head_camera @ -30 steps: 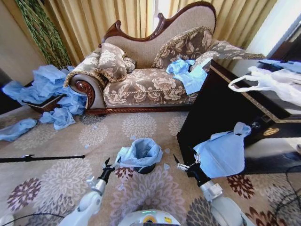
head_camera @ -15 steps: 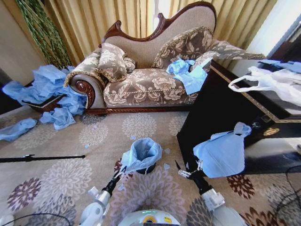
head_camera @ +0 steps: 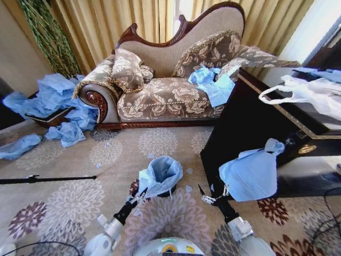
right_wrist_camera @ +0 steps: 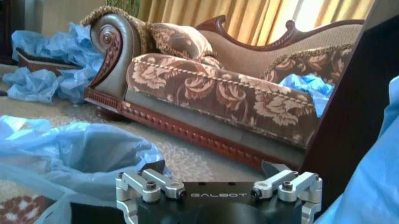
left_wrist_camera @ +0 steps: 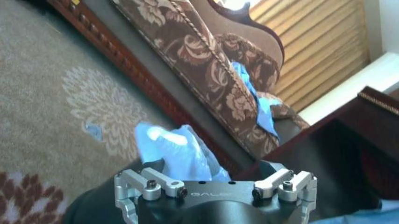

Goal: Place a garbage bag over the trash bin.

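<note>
The small black trash bin (head_camera: 168,191) stands on the carpet in front of the sofa. The light blue garbage bag (head_camera: 160,173) is draped into and over its mouth. My left gripper (head_camera: 138,195) is at the bag's near-left edge; in the left wrist view its jaws stand wide, with a fold of the garbage bag (left_wrist_camera: 177,151) rising between them. My right gripper (head_camera: 206,195) hovers open just right of the bin, holding nothing. In the right wrist view the open fingertips (right_wrist_camera: 153,168) sit beside the lined mouth of the garbage bag (right_wrist_camera: 81,151).
A dark wooden cabinet (head_camera: 250,128) stands close on the right, with a knotted blue bag (head_camera: 250,173) hanging at its front and a white handled bag (head_camera: 309,93) on top. The sofa (head_camera: 165,96) is behind. Blue bags (head_camera: 50,98) pile up at left. A black rod (head_camera: 48,178) lies on the carpet.
My left gripper has moved right, from just beside the bag's left side to the bag's near-left edge. The right gripper shifted slightly. The bag's left side is bunched closer to the bin.
</note>
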Robot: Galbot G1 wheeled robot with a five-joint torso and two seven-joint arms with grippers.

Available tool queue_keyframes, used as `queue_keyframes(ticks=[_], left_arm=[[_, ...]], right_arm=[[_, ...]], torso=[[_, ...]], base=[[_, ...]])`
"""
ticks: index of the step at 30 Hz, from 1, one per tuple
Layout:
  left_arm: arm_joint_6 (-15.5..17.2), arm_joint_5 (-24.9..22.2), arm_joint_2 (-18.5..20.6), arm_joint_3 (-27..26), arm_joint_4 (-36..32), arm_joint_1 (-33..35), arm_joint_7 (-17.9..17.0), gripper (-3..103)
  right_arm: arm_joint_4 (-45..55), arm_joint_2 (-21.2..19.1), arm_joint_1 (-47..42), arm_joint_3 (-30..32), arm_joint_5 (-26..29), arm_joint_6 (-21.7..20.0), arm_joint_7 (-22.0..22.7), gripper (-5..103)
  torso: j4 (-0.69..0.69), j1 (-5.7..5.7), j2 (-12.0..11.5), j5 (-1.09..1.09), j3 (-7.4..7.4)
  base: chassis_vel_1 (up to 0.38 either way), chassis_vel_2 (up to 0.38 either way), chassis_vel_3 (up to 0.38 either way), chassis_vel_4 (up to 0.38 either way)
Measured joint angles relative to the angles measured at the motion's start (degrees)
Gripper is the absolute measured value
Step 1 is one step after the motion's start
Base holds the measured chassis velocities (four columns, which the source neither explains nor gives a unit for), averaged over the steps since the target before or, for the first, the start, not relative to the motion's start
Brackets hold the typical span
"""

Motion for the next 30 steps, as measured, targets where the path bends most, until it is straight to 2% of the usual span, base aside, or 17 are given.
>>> queue_keyframes(ticks=[3,6,7,9,11,14,16,17,19,20,22,23,24,25,27,28,30], left_arm=[[-0.8,0.6,-0.3,-0.2,0.7,-0.8,-0.7,103],[-4.2,7.0,-0.5,-4.0,0.7,-1.3,-6.3,100],[-4.2,7.0,-0.5,-4.0,0.7,-1.3,-6.3,100],[-5.5,10.6,1.0,-7.8,-2.1,-1.2,-10.9,99],[-5.5,11.1,1.7,-8.2,-3.2,-1.3,-12.0,97],[-4.0,14.7,8.0,-7.4,-11.7,-4.8,-19.5,86],[-3.3,16.3,10.2,-6.5,-13.5,-5.9,-21.0,86],[-2.8,17.4,11.5,-6.2,-14.7,-6.3,-21.9,81],[0.1,21.3,17.5,-5.4,-18.3,-7.0,-25.1,71],[0.1,21.3,17.5,-5.4,-18.3,-7.0,-25.1,71],[3.4,24.2,25.2,-3.7,-19.1,-9.0,-26.9,59],[4.8,25.0,29.2,-2.7,-19.0,-10.1,-27.1,54],[4.8,25.0,29.2,-2.7,-19.0,-10.1,-27.1,54],[6.2,25.3,31.8,-2.1,-19.1,-10.7,-27.1,54],[10.1,25.1,37.9,-0.7,-19.8,-11.8,-27.0,43],[10.1,25.1,37.9,-0.7,-19.8,-11.8,-27.0,43],[12.2,24.0,43.6,3.1,-20.3,-15.5,-27.4,32]], right_arm=[[-0.2,-0.2,0.0,0.1,0.1,-0.1,0.1,100],[-0.4,0.2,0.2,0.5,0.4,-0.2,0.7,100],[-0.4,0.2,0.2,0.5,0.4,-0.2,0.7,100],[0.0,0.9,0.3,0.5,0.8,-0.1,1.2,100],[0.3,1.1,0.3,0.5,0.9,0.0,1.4,100],[2.7,2.4,1.4,0.2,4.0,0.2,2.5,100],[3.2,2.8,2.0,-0.1,5.8,0.9,2.4,100],[3.5,2.9,2.8,-0.7,7.1,1.5,2.3,103],[4.5,3.1,6.5,-3.0,11.5,3.6,0.6,96],[4.5,3.1,6.5,-3.0,11.5,3.6,0.6,96],[6.0,3.8,7.5,-4.0,13.6,5.6,-0.2,85],[6.7,4.3,7.3,-4.0,13.8,6.0,-0.2,80],[6.7,4.3,7.3,-4.0,13.8,6.0,-0.2,80],[7.3,4.5,6.9,-3.8,13.7,6.1,-0.3,80],[8.5,5.2,6.0,-2.7,13.3,6.0,-0.1,66],[8.5,5.2,6.0,-2.7,13.3,6.0,-0.1,66],[9.6,6.3,5.6,-1.7,12.1,4.4,1.1,71]], torso=[[0.00,0.00,0.0,-0.02,0.00],[0.00,0.00,0.0,-0.01,0.00],[0.00,0.00,0.0,-0.01,0.00],[0.02,0.00,0.0,-0.01,0.00],[0.02,0.00,0.0,0.00,0.00],[-0.02,0.00,0.0,0.00,0.00],[-0.07,0.00,0.0,-0.02,0.00],[-0.09,0.00,0.0,-0.03,0.00],[0.07,0.00,0.0,0.03,0.01],[0.07,0.00,0.0,0.03,0.01],[0.06,0.01,0.0,-0.04,0.01],[-0.01,0.01,0.0,-0.03,0.01],[-0.01,0.01,0.0,-0.03,0.01],[-0.04,0.01,0.0,-0.02,0.01],[-0.02,0.00,0.0,0.01,0.01],[-0.02,0.00,0.0,0.01,0.01],[0.03,0.00,0.0,-0.04,0.01]], base=[[0.000,0.000,0.000,0.000],[0.000,0.000,0.000,0.000],[0.000,0.000,0.000,0.000],[0.000,0.000,0.000,0.000],[0.000,0.000,0.000,0.000],[0.000,0.000,0.000,0.000],[0.000,0.000,0.000,0.000],[0.000,0.000,0.000,0.000],[0.000,0.000,0.000,0.000],[0.000,0.000,0.000,0.000],[0.000,0.000,0.000,0.000],[0.000,0.000,0.000,0.000],[0.000,0.000,0.000,0.000],[0.000,0.000,0.000,0.000],[0.000,0.000,0.000,0.000],[0.000,0.000,0.000,0.000],[0.000,0.000,0.000,0.000]])
